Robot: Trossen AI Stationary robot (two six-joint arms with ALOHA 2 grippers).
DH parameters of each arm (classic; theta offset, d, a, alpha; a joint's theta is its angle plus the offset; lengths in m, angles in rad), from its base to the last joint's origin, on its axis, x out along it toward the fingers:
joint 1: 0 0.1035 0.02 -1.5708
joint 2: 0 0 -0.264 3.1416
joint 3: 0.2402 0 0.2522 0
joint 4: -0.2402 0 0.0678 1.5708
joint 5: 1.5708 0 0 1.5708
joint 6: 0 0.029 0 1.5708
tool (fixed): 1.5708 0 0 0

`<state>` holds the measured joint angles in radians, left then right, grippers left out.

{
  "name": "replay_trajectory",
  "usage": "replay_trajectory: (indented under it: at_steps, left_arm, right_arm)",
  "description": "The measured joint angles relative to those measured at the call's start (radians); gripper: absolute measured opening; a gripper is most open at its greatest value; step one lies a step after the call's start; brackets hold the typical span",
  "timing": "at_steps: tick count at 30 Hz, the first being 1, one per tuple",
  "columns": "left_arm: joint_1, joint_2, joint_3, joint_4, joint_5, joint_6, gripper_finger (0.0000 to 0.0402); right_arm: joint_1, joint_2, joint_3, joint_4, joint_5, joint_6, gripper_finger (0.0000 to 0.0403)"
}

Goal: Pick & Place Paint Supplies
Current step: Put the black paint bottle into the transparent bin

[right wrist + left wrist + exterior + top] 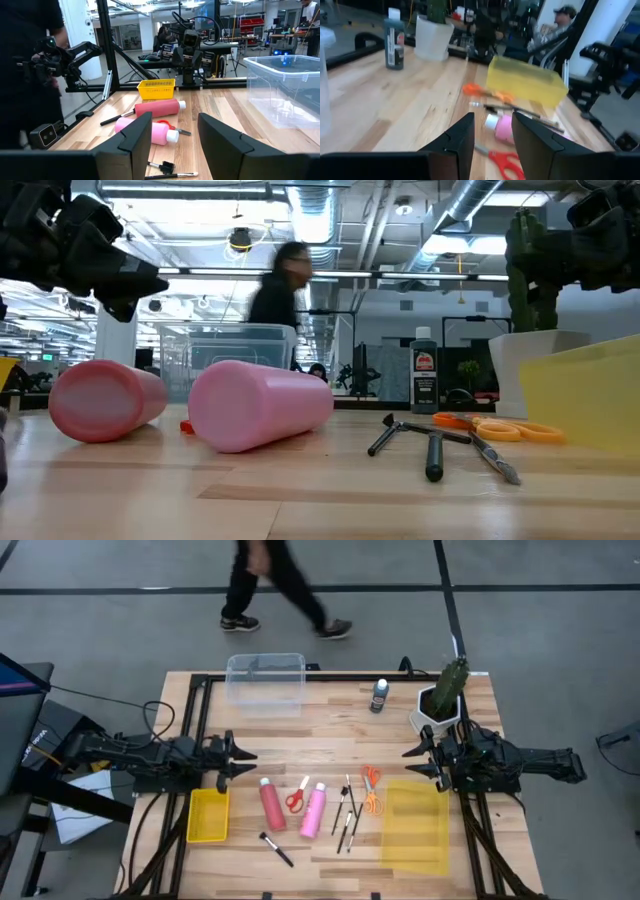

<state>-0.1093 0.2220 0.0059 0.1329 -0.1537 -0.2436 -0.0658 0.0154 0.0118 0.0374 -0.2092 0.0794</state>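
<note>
Both sets of fingers stand parted and grasp nothing: the left gripper (243,762) hovers over the left side of the tabletop (330,710), beyond the small yellow basket (208,816), and the right gripper (416,760) hovers at the right, between the white-potted plant (442,700) and the large yellow bin (415,825). The supplies lie in a loose row between the two arms, toward the near edge: the red bottle (272,804), the red-handled scissors (296,798) and the pink bottle (314,809) side by side, then a cluster of thin brushes (347,813) and the orange-handled scissors (371,790) just beside the bin; one brush (275,848) lies apart nearer the edge, and the small dark bottle (380,695) stands far off near the white-potted plant. Several hazards follow. The two bottles lie on their sides and would likely roll if the fingers meet them off centre. The red-handled scissors sit so close between them that a descent there may nudge or pinch a neighbour. The brushes overlap, so one closure could lift several or drop one. The right arm, reaching inward, works close to the plant and may tip it.
</note>
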Motion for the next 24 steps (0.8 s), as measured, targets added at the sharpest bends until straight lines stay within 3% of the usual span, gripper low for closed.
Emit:
replay_trajectory:
  at_steps: [8, 17, 24]
  left_arm:
    - [0.000, 0.003, 0.000, 0.184, -0.034, -0.030, 0.0126]
    - [0.000, 0.003, 0.000, 0.608, -0.041, -0.238, 0.0126]
    - [0.000, 0.003, 0.000, 0.931, -0.066, -0.312, 0.0126]
  right_arm:
    - [0.000, 0.000, 0.000, 0.000, 0.000, 0.000, 0.0157]
    - [-0.030, 0.000, 0.001, 0.000, 0.114, -0.209, 0.0157]
    - [-0.055, -0.002, 0.001, -0.001, 0.169, -0.218, 0.0157]
